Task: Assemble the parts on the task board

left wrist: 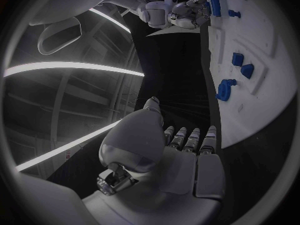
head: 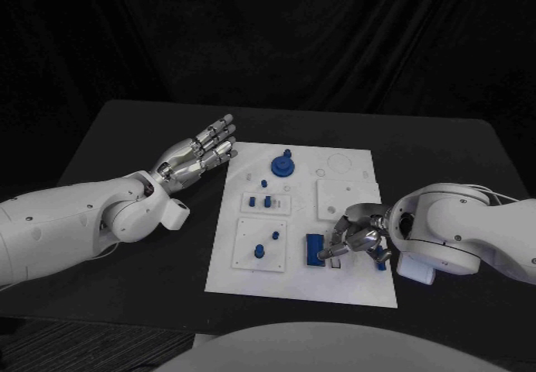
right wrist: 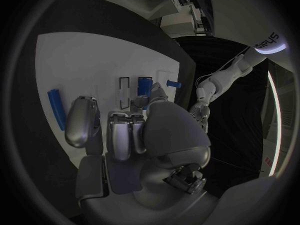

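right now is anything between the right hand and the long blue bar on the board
Nothing visible. The right hand hangs over the task board right beside the long blue bar, fingers curled, with no other part between them.

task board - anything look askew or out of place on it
Nothing stands out. The task board lies flat on the table, its blue parts sit in or on it, and the right hand hangs over its near right part.

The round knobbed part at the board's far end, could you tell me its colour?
Blue; the round knobbed part shows best in the head view.

Head overhead; wrist views close; all share task board (head: 301,267)
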